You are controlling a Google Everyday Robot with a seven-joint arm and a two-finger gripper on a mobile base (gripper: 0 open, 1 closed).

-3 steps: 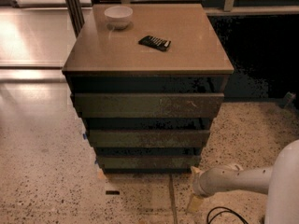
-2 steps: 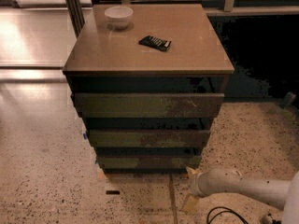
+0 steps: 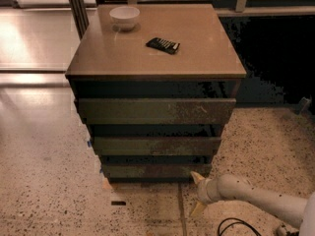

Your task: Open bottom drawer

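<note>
- Since a second ago, the claw has edged left, closer to the right end of the bottom drawer. More of its pale arm now shows behind it.
- The claw is released. Its two pale fingers are spread one above the other and grasp nothing.
- The bottom drawer lies just up and left of the claw, with its right end beside the upper finger. Whether they touch I cannot tell. The drawer looks still shut.
- My judgement of the step: the front has no handle, so catch its top edge or right end with a finger. Then pull straight out, low and level, staying under the middle front.
</note>
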